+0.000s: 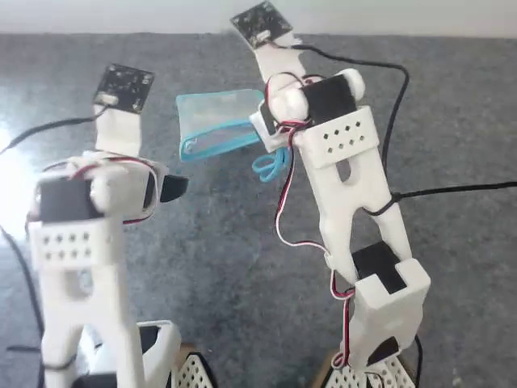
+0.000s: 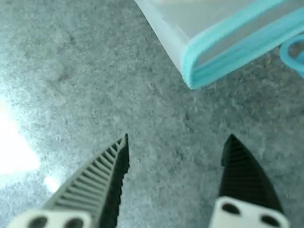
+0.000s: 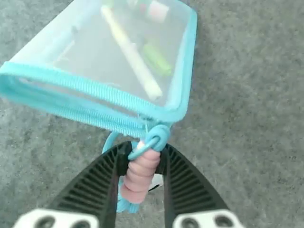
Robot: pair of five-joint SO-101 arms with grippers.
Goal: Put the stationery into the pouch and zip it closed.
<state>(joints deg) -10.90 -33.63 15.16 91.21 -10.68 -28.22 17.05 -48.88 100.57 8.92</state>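
Observation:
A clear pouch (image 1: 216,123) with turquoise trim hangs above the grey mat (image 1: 242,267) at the back. Through its wall (image 3: 95,57) I see a pale pen (image 3: 130,54), a green piece (image 3: 156,59) and a pink piece (image 3: 156,9). The zipper slider (image 3: 153,129) sits at the pouch's corner. My right gripper (image 3: 145,152) is shut on the ribbed pink zipper pull (image 3: 140,173), beside a turquoise loop (image 1: 271,166). It shows in the high view at the pouch's right end (image 1: 271,141). My left gripper (image 2: 178,140) hangs open over bare mat, short of the pouch's corner (image 2: 213,28).
Black cables (image 1: 396,105) run off to the right behind the right arm. A bright glare patch (image 1: 12,186) lies on the mat at the far left. Both arm bases (image 1: 186,368) stand at the front edge.

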